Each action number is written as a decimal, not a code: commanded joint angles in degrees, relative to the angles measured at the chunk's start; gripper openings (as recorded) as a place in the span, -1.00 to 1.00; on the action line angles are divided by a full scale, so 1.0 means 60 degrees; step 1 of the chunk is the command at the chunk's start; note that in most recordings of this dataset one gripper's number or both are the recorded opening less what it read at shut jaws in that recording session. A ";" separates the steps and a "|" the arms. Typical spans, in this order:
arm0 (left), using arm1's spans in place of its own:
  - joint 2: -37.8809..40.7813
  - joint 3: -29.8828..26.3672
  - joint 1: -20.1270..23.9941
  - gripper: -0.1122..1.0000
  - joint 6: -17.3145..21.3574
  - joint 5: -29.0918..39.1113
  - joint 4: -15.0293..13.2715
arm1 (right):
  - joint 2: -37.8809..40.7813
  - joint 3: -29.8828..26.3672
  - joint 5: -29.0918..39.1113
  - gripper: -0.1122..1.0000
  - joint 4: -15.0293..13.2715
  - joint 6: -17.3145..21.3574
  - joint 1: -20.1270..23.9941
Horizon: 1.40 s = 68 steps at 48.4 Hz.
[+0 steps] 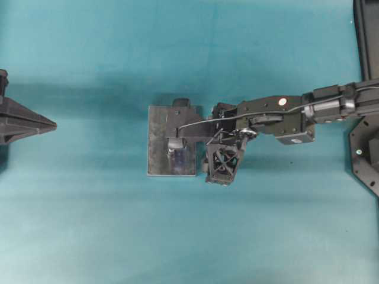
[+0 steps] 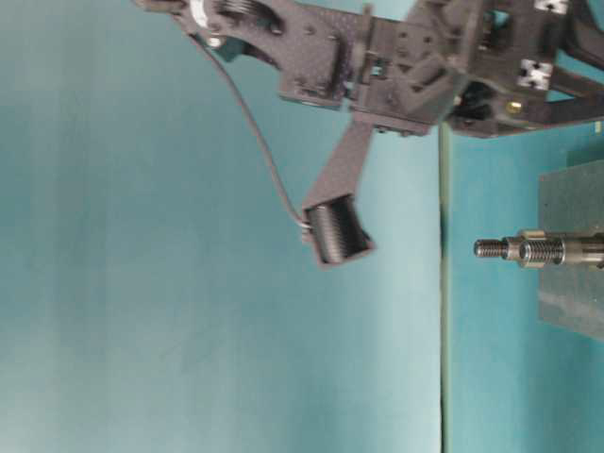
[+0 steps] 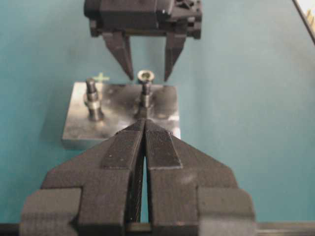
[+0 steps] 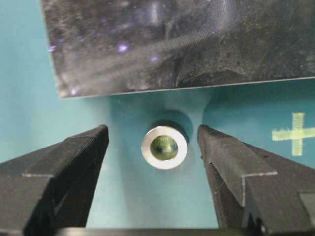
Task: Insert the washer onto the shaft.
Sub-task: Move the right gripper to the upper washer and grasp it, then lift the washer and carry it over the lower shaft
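The washer (image 4: 164,147), a silver ring, lies flat on the teal cloth just off the edge of the metal plate (image 4: 197,44). My right gripper (image 4: 152,129) is open, one finger on each side of the washer and clear of it. From the left wrist view the washer (image 3: 145,75) sits beyond the plate (image 3: 74,130), between the fingers of the right gripper (image 3: 147,77). Two threaded shafts stand upright on the plate: one shaft (image 3: 145,98) in line with the washer, another shaft (image 3: 92,101) with a collar. My left gripper (image 3: 144,120) is shut and empty, far to the left.
A green cross (image 4: 295,133) is marked on the cloth beside the washer. The right arm (image 1: 278,115) reaches across above the plate (image 1: 157,142). The left gripper (image 1: 53,124) rests at the left edge. A shaft's threaded tip (image 2: 486,248) stands below the right wrist camera.
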 commanded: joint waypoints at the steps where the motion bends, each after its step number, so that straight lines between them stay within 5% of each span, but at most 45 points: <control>1: 0.0044 -0.0117 0.0015 -0.79 0.0000 -0.0044 0.0029 | -0.0088 -0.0059 -0.0059 0.56 0.0000 0.0103 0.0029; 15: 0.0044 -0.0132 0.0029 -0.79 0.0000 -0.0044 0.0029 | -0.0059 -0.0015 0.0015 0.40 -0.0059 0.0117 -0.0044; 27: 0.0044 -0.0117 0.0029 -0.79 0.0000 -0.0044 0.0029 | -0.0161 -0.0059 0.0015 -0.20 -0.0059 0.0088 -0.0073; 44: 0.0044 -0.0117 0.0029 -0.79 0.0000 -0.0044 0.0029 | -0.0996 -0.0659 0.1450 -0.20 -0.0059 0.0088 -0.0337; 68: 0.0044 -0.0161 0.0029 -0.79 0.0000 -0.0059 0.0029 | -0.0688 -0.2930 0.2549 -0.20 -0.0073 -0.0059 -0.0293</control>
